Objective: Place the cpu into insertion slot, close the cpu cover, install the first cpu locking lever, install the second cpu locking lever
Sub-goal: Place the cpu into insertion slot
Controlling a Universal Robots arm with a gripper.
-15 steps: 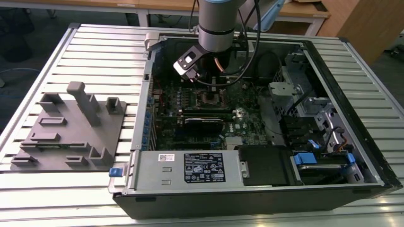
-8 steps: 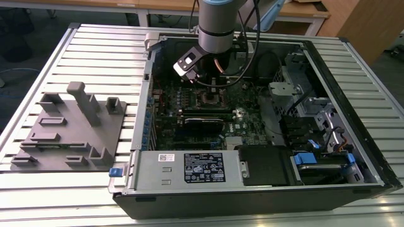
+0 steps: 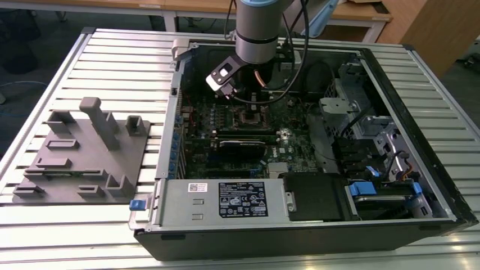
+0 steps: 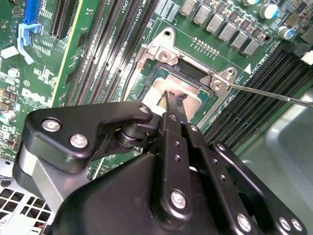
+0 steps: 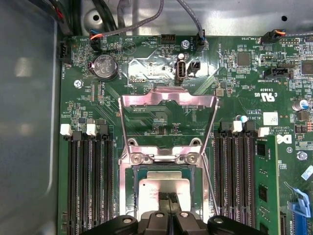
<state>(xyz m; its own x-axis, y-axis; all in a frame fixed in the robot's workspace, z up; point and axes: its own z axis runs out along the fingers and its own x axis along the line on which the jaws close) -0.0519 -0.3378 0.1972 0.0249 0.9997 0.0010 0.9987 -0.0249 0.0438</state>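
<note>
A slatted metal table (image 3: 112,62) carries an open computer case (image 3: 420,140). The exterior view shows a white printed label (image 3: 244,198) on the power supply (image 3: 180,202). In both wrist views the cpu (image 5: 164,187) lies flat in the insertion slot (image 5: 146,172). The fingers of the gripper (image 5: 169,197) are pressed together, with their tips on the cpu. The first wrist view shows the cpu cover (image 5: 168,99) swung open, stretching away from the slot.

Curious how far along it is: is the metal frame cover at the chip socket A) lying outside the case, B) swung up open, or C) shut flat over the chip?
B: in the first wrist view the cpu cover stands swung up, leaving the cpu bare beneath the gripper.
</note>
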